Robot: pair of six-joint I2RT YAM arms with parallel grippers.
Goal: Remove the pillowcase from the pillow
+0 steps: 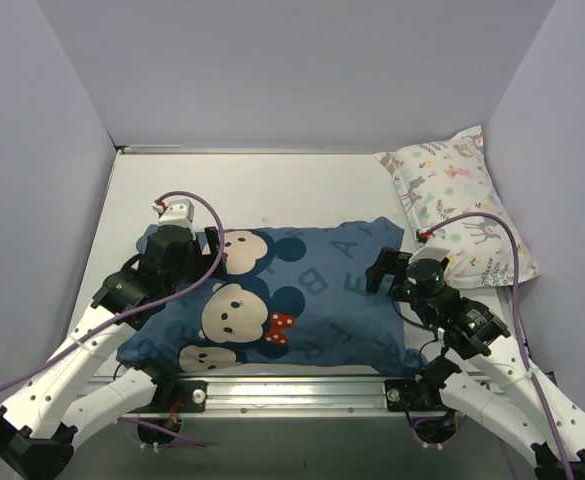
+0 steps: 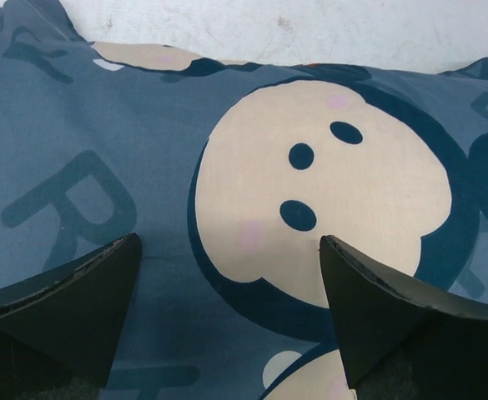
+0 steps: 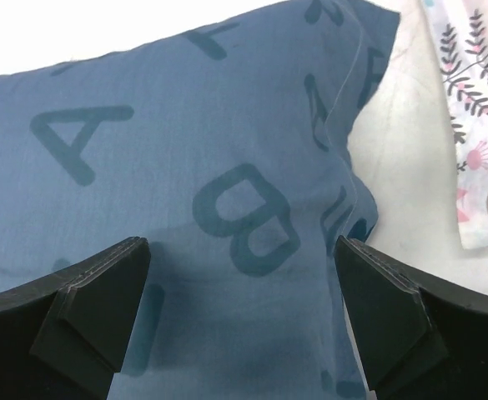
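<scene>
Both pairs of jaws stand wide apart, gripping nothing: left jaws poised over a mouse face (image 2: 327, 183), right jaws over the letters near the pillowcase (image 1: 302, 290) right end. The pillow is fully outside it, far right. Best play, I'd say: pinch fabric only at the hemmed end, pin the bulk. Pale table (image 1: 272, 185), patterned pillow (image 1: 462, 205) far right, plain walls (image 1: 292, 70) around

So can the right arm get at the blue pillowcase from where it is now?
Probably yes. The right gripper hovers open directly over the right end of the pillowcase, with nothing between it and the fabric. The patterned pillow lies off to the side, out of the way.
</scene>
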